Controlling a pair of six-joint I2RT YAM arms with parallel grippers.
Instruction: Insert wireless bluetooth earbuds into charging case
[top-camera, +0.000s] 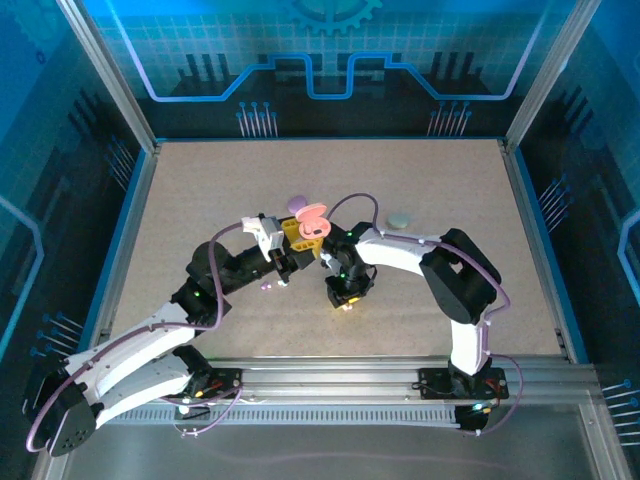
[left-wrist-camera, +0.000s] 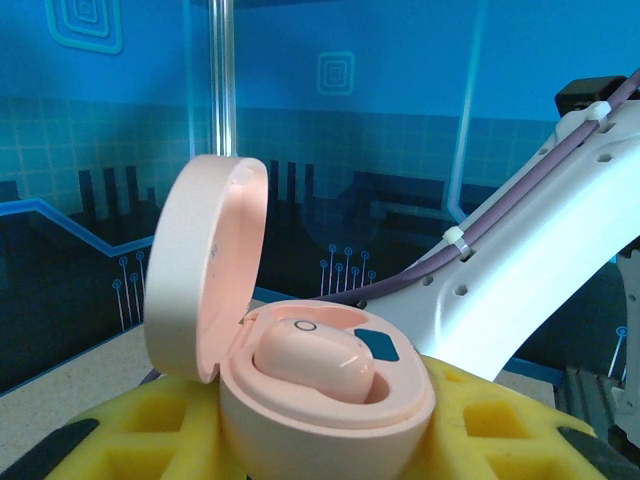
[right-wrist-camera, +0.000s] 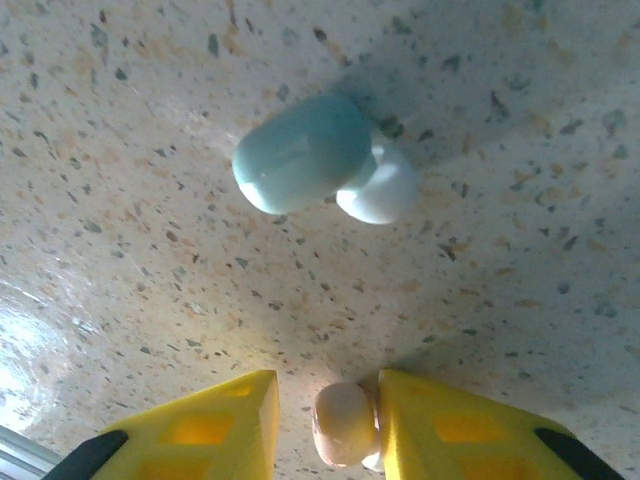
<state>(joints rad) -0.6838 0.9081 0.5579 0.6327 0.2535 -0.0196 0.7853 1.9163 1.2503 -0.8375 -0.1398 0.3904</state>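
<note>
Loose pink earbud (right-wrist-camera: 345, 425) lies on the table (right-wrist-camera: 120, 200), bottom centre of the right wrist view, between the right gripper (right-wrist-camera: 330, 420)'s parted jaws; touching one, not clamped yet. Left gripper (top-camera: 300, 238) clamps the open pink case (left-wrist-camera: 330, 400), one bud (left-wrist-camera: 315, 362) seated; next up I'd guess pinch, lift, line up over the empty slot.

Setting: we record this as a robotics lab test cell. Evidence: the left arm (top-camera: 140, 350) and right arm (top-camera: 460, 280) are bolted to an aluminium rail (top-camera: 330, 375) at the near edge of a speckled bench (top-camera: 200, 180). Aluminium posts (top-camera: 107, 75) rise from the bench's far corners. Blue backdrop panels (top-camera: 330, 60) printed with circuit motifs wall in the enclosure.
</note>
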